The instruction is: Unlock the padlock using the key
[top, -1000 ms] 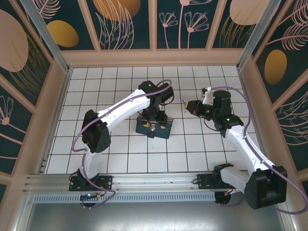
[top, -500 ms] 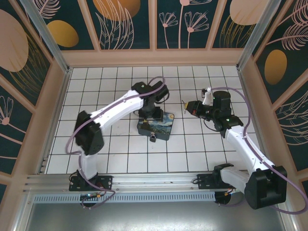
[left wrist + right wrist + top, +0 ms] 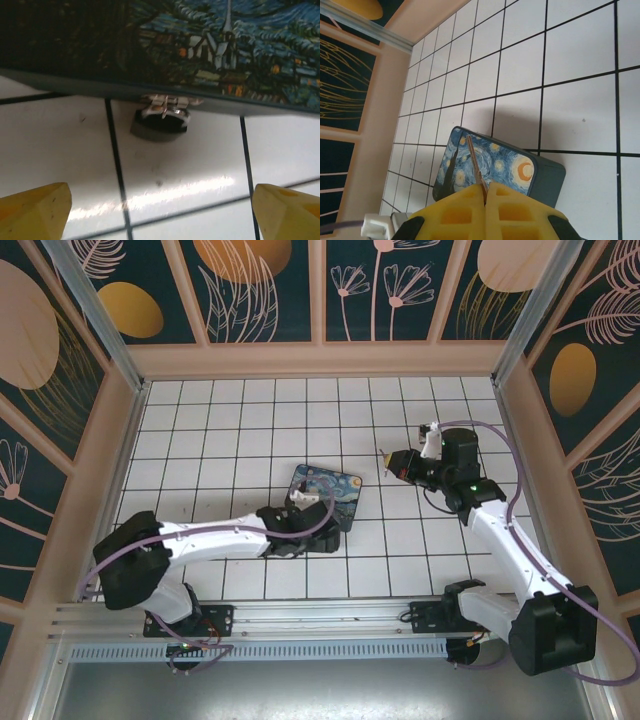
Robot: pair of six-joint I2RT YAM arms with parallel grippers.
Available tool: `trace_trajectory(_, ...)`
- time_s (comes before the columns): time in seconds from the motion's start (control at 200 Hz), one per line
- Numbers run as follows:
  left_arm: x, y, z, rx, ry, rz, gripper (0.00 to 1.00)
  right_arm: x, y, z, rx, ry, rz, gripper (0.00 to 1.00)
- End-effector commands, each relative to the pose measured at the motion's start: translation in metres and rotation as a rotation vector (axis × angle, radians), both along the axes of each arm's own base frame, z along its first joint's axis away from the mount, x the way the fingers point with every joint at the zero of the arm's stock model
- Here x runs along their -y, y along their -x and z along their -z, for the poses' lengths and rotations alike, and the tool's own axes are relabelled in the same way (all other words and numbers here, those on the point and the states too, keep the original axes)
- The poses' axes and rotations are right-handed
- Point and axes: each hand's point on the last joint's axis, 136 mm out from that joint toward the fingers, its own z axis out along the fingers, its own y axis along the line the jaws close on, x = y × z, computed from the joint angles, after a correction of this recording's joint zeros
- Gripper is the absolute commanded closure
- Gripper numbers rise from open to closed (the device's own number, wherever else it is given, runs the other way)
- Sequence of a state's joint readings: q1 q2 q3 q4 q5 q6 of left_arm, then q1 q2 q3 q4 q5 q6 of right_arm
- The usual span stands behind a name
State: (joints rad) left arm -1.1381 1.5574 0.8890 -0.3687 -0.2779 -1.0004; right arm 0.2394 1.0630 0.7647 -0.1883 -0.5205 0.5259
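Note:
The padlock (image 3: 161, 120), small and black with a thin metal shackle, hangs from the clasp on the front of a blue swirl-painted tin (image 3: 210, 45). My left gripper (image 3: 160, 215) lies low on the tiles just in front of it, open, with its yellow fingertips (image 3: 32, 212) far apart and nothing between them. From above, the left gripper (image 3: 312, 530) sits against the tin's (image 3: 328, 490) near side and covers the padlock. My right gripper (image 3: 485, 192) is shut on the key (image 3: 475, 160), a thin metal blade pointing out over the tin (image 3: 510, 167). It hovers right of the tin (image 3: 395, 462).
The floor is white tiles with dark grout, enclosed by painted walls (image 3: 320, 300) on three sides. The left arm (image 3: 210, 538) stretches low across the near-left tiles. A metal rail (image 3: 300, 625) runs along the near edge.
My left arm has dropped from above the tin to lie low in front of it, and its gripper has opened wide. The tin shifted and turned slightly. The right arm stayed still.

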Motion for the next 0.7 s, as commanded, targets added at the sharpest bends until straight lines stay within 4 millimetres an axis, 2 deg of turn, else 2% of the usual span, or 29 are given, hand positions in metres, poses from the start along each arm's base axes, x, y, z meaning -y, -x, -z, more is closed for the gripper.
trace_trajectory(0.0, 0.018, -0.017, -0.003, 0.168, 0.090, -0.076, 0.14, 0.000, -0.002, -0.012, 0.043, 0.010, 0.015, 1.00)
trace_trajectory(0.075, 0.012, -0.019, 0.010, 0.194, 0.064, -0.095, 0.23, 0.000, -0.003, -0.009, 0.039, 0.015, 0.019, 1.00)
trace_trajectory(0.15, 0.004, -0.021, 0.016, 0.225, 0.038, -0.116, 0.30, -0.002, -0.004, -0.010, 0.038, 0.023, 0.012, 1.00)
trace_trajectory(0.245, -0.009, -0.021, 0.020, 0.234, 0.014, -0.153, 0.31, -0.002, -0.004, -0.012, 0.043, 0.035, 0.013, 1.00)
trace_trajectory(0.325, -0.013, -0.019, 0.023, 0.233, 0.017, -0.149, 0.34, -0.002, -0.004, -0.013, 0.049, 0.036, 0.016, 1.00)
trace_trajectory(0.41, -0.005, -0.018, 0.031, 0.224, 0.027, -0.111, 0.39, -0.003, -0.004, -0.013, 0.049, 0.026, 0.016, 1.00)
trace_trajectory(0.495, 0.003, -0.017, 0.037, 0.211, 0.009, -0.085, 0.41, -0.005, -0.004, -0.011, 0.044, 0.025, 0.012, 1.00)
trace_trajectory(0.611, 0.002, -0.020, 0.038, 0.222, -0.014, -0.087, 0.48, -0.005, -0.003, -0.013, 0.048, 0.025, 0.011, 1.00)
trace_trajectory(0.696, 0.005, -0.021, 0.038, 0.226, -0.020, -0.072, 0.48, -0.006, -0.003, -0.015, 0.054, 0.022, 0.009, 1.00)
